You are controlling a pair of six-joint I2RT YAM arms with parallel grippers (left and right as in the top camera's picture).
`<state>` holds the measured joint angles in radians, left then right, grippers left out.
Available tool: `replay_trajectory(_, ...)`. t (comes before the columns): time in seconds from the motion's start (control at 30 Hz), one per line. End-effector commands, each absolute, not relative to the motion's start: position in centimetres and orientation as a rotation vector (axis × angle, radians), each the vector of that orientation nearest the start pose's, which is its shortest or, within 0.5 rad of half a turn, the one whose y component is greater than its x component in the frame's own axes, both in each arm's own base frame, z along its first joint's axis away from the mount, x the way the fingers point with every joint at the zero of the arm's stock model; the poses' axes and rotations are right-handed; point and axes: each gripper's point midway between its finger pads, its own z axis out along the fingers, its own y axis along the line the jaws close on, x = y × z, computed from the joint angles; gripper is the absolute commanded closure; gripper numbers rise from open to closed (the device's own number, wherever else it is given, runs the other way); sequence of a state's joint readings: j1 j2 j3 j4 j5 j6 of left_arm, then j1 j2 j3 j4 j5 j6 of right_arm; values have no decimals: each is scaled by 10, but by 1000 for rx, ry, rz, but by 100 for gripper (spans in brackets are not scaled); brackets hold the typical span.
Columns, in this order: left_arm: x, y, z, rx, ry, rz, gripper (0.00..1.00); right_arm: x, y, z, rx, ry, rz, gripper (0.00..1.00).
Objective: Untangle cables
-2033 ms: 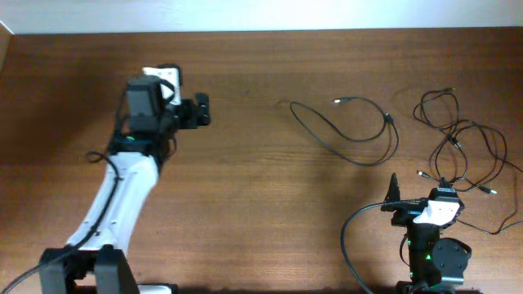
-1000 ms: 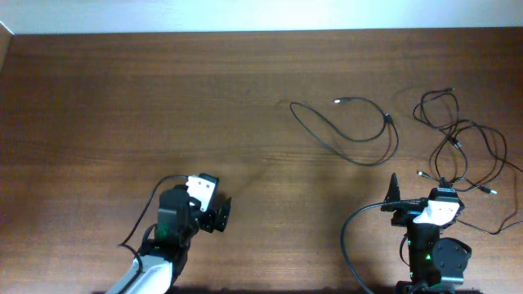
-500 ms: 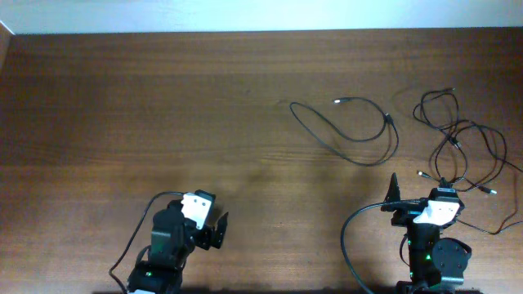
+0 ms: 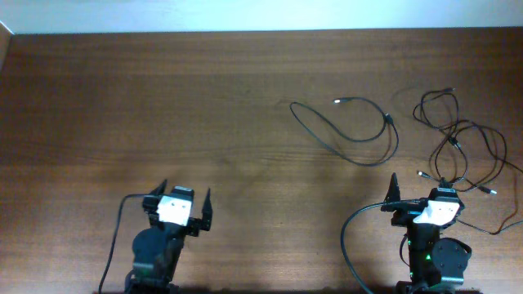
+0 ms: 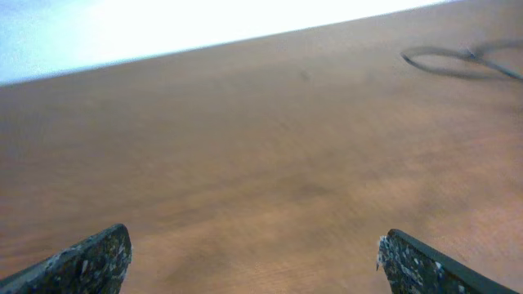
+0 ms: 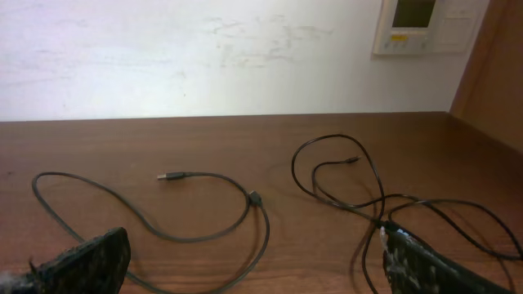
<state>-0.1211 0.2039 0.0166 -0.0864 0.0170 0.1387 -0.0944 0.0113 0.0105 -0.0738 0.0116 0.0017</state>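
1. Left hand (image 4: 184, 193), at the near edge of the worktop (image 4: 122, 98): fingers spread wide, holding nothing.
2. Right hand (image 4: 418, 186): also spread wide and empty.
3. Tangled cables (image 4: 454, 140) lie just beyond the right hand. One loose cable loop (image 4: 389, 121) lies to their left.

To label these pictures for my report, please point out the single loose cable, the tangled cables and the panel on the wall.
single loose cable (image 4: 337, 101): overhead view, on its silvery plug tip.
tangled cables (image 6: 382, 218): right wrist view, where strands cross.
wall panel (image 6: 429, 26): right wrist view, on its white casing.
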Motion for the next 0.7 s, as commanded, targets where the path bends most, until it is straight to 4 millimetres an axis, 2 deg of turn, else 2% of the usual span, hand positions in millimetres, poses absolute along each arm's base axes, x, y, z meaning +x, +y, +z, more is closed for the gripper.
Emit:
replay_trajectory(0.0,248,-15,136,184,1728,69,1,245,-26,156,104,1647,-82,2)
replay_trajectory(0.1,245,-12,155,165,1646,80,1,245,-26,156,104,1647,-82,2)
replay_trajectory(0.33,245,-12,155,155,1648,70,1,245,-26,156,104,1647,-82,2)
replay_trajectory(0.47,246,-5,156,27,1650,17,1,245,-26,156,104,1647,-82,2)
replay_trajectory(0.67,246,-2,157,-4,1647,16,1,245,-26,156,104,1647,-82,2)
